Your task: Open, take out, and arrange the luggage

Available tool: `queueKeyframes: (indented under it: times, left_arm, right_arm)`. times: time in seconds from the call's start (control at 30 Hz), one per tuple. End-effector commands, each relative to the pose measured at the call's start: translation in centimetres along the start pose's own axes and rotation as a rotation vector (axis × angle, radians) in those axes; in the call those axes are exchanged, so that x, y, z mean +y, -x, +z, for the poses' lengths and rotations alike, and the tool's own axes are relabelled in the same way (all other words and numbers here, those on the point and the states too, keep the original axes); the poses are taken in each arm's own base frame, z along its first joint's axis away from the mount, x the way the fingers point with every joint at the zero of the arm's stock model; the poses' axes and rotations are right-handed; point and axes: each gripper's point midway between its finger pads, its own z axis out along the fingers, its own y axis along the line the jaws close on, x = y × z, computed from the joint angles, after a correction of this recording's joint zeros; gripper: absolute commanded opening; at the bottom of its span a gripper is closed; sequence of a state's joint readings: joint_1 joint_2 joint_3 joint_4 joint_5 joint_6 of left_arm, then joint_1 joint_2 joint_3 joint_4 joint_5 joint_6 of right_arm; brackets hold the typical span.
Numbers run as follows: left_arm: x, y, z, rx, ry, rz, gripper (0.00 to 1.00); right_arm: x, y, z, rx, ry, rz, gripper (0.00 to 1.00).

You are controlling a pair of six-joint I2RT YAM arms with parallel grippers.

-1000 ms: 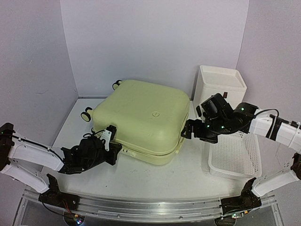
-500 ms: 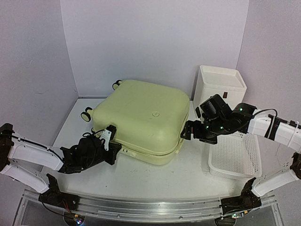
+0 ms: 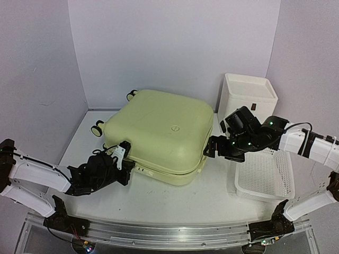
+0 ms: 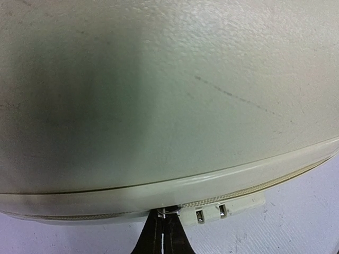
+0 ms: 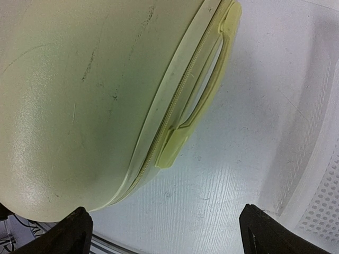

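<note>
The pale yellow-green luggage (image 3: 164, 132) lies flat and closed on the white table, wheels (image 3: 97, 128) at its far left. My left gripper (image 3: 128, 172) is at its near left edge. In the left wrist view the shell (image 4: 169, 95) fills the frame, and the left gripper (image 4: 163, 216) is shut with its tips pinching a small metal zipper pull (image 4: 168, 210) beside the lock block (image 4: 222, 206). My right gripper (image 3: 210, 147) is open by the luggage's right side. The right wrist view has the right gripper (image 5: 164, 227) spread wide over bare table, next to the side handle (image 5: 204, 100).
A white box (image 3: 249, 98) stands at the back right. A white mesh basket (image 3: 265, 174) lies in front of it, under the right arm. Grey walls close in the left, back and right sides.
The left gripper's fingers have closed a little tighter at the zipper line. The right arm has stayed in place. The luggage has not moved.
</note>
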State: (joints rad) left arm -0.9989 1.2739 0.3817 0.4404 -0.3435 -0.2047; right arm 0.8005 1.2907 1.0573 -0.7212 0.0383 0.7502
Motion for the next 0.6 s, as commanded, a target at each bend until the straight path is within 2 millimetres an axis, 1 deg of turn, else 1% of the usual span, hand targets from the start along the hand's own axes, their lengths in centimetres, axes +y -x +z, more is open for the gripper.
queueKeyframes:
  times: [0.0, 0.07, 0.13, 0.2, 0.23, 0.3, 0.33, 0.43, 0.57]
  left_arm:
    - [0.8, 1.9, -0.6, -0.083, 0.031, -0.043, 0.00]
    - [1.3, 1.8, -0.6, -0.079, 0.043, -0.060, 0.00]
    - [1.8, 1.6, -0.6, -0.070, 0.053, -0.081, 0.00]
    - [2.1, 1.5, -0.6, -0.054, 0.060, -0.097, 0.00]
    - [2.2, 1.3, -0.6, -0.042, 0.062, -0.101, 0.00]
    - [2.4, 1.3, -0.7, -0.032, 0.066, -0.111, 0.00]
    - [2.4, 1.3, -0.7, -0.030, 0.063, -0.116, 0.00]
    - [2.8, 1.2, -0.8, -0.021, 0.065, -0.135, 0.00]
    - [3.5, 0.7, -0.8, -0.003, 0.080, -0.153, 0.00]
  right_arm:
    - [-0.4, 1.2, 0.2, -0.055, -0.026, 0.022, 0.98]
    - [-0.9, 1.4, 0.4, -0.070, -0.051, 0.062, 0.98]
    - [-2.1, 2.1, 0.4, -0.106, -0.094, 0.136, 0.97]
    - [-4.0, 2.4, 0.8, -0.118, -0.136, 0.219, 0.90]
    - [-4.9, 2.5, 1.0, -0.116, -0.154, 0.255, 0.84]
    - [-6.3, 2.7, 1.5, -0.121, -0.188, 0.300, 0.79]
    - [-6.5, 3.0, 1.8, -0.127, -0.196, 0.305, 0.75]
    - [-6.3, 3.8, 3.5, -0.113, -0.213, 0.305, 0.66]
    - [-5.6, 4.4, 6.5, -0.075, -0.227, 0.331, 0.65]
